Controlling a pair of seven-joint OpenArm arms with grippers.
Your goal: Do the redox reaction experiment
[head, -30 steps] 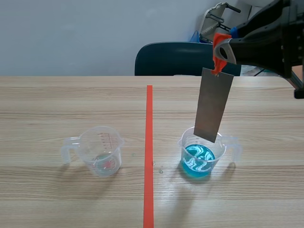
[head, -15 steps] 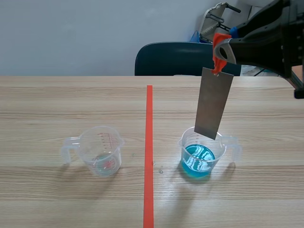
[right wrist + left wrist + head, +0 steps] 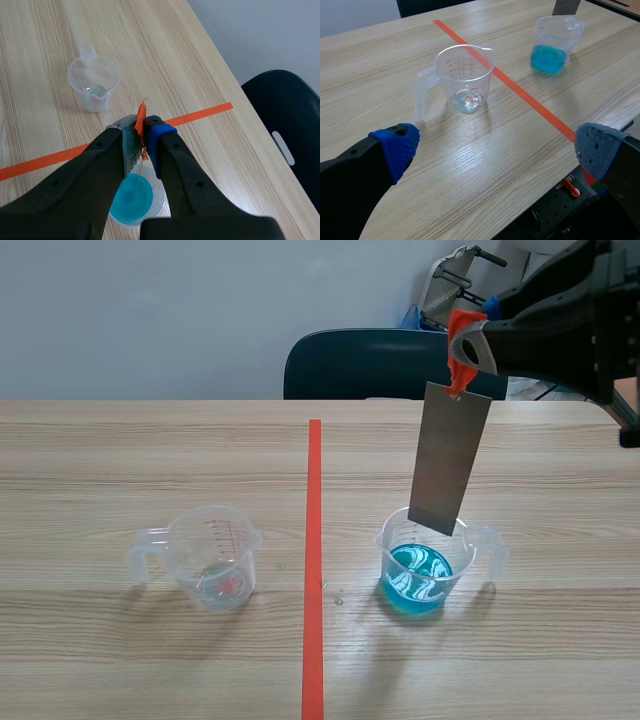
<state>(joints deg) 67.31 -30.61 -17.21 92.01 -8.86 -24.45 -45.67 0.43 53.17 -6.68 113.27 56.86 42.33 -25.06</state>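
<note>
grey metal strip [image 3: 449,462], long and flat, hangs from the right gripper [image 3: 141,131], whose two fingers are pinched tight on the small orange-red tab [image 3: 460,348] at the strip's top end. the strip's long side runs almost straight up and down, leaning a little, and it points from the fingers down to the clear plastic cup with blue liquid [image 3: 428,566]. its low end sits right at the cup's rim, over the blue liquid. it looks like it is not in the liquid, but that is hard to tell for sure. so the next move is likely a short, straight drop. the strip must go inside the rim and not bump it, since the light cup could tip. the left gripper [image 3: 495,150] is low and well apart from all this, with its blue pads [image 3: 396,146] wide apart and nothing in them. just ahead of it stands the other clear plastic cup with red marks [image 3: 464,75], across the orange-red tape line [image 3: 313,570] from the blue one. both cups stand upright on the pale wooden table [image 3: 110,450]. a dark blue chair [image 3: 352,365] sits behind the table.
</note>
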